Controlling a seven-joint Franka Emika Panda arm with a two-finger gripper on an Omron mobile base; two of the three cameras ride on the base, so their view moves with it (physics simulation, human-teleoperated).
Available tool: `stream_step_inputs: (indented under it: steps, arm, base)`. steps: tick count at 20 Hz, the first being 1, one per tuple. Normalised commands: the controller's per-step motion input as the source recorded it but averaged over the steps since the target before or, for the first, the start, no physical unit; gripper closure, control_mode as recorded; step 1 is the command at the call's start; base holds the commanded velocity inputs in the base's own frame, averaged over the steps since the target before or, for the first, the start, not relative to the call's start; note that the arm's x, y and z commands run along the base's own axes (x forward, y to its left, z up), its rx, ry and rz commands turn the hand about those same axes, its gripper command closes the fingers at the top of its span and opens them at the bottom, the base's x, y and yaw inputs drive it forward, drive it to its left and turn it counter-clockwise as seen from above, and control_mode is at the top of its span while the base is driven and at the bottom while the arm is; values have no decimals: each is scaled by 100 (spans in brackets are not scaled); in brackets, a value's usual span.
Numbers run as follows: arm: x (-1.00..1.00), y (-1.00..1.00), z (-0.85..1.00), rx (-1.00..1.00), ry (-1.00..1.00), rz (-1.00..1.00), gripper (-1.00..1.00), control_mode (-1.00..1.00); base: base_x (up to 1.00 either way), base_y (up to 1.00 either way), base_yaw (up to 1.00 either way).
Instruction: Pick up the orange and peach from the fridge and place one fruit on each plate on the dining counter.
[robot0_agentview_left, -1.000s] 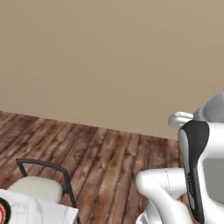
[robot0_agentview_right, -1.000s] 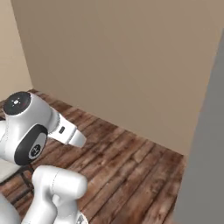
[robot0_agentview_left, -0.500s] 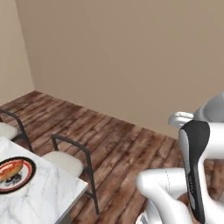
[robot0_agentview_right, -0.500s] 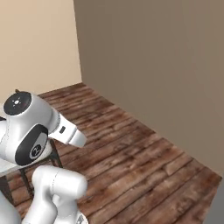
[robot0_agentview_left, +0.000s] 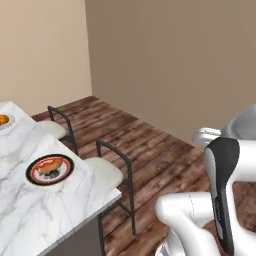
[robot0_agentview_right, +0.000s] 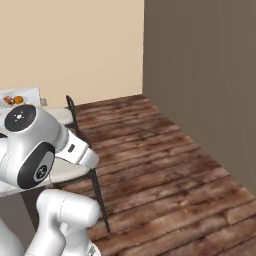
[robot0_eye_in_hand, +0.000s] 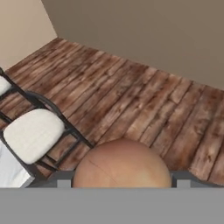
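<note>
From the left base camera, the marble bench (robot0_agentview_left: 60, 200) sat at eight o'clock, its red-ringed plate (robot0_agentview_left: 49, 169) carrying an orange-tan item, the orange (robot0_agentview_left: 2, 120) on a white plate (robot0_agentview_left: 11, 123) at nine o'clock, two stools (robot0_agentview_left: 102, 170) alongside.

From the right base camera, the bench's far end (robot0_agentview_right: 27, 95) showed at ten o'clock, beyond the arm.

From the hand camera, the peach (robot0_eye_in_hand: 122, 164) sat at six o'clock, gripped in the claw (robot0_eye_in_hand: 121, 180), its tips pinching opposite sides. Round, smooth and likely soft, it looked apt to bruise or roll; a gentle squeeze across its widest part seemed wise.
</note>
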Motion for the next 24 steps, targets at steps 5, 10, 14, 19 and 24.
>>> stream_step_inputs:
  steps: [5, 10, 14, 19, 24]
  arm:
    - [0, 0, 0, 0, 0, 0, 100, 100]
    - [0, 0, 0, 0, 0, 0, 100, 100]
    - [0, 0, 0, 0, 0, 0, 100, 100]
    - [0, 0, 0, 0, 0, 0, 100, 100]
    - [0, 0, 0, 0, 0, 0, 100, 100]
  base:
    - [-8, 32, 48]
    - [0, 37, 38]
    - [6, 36, 25]
    - [27, 37, 25]
    - [42, 48, 35]
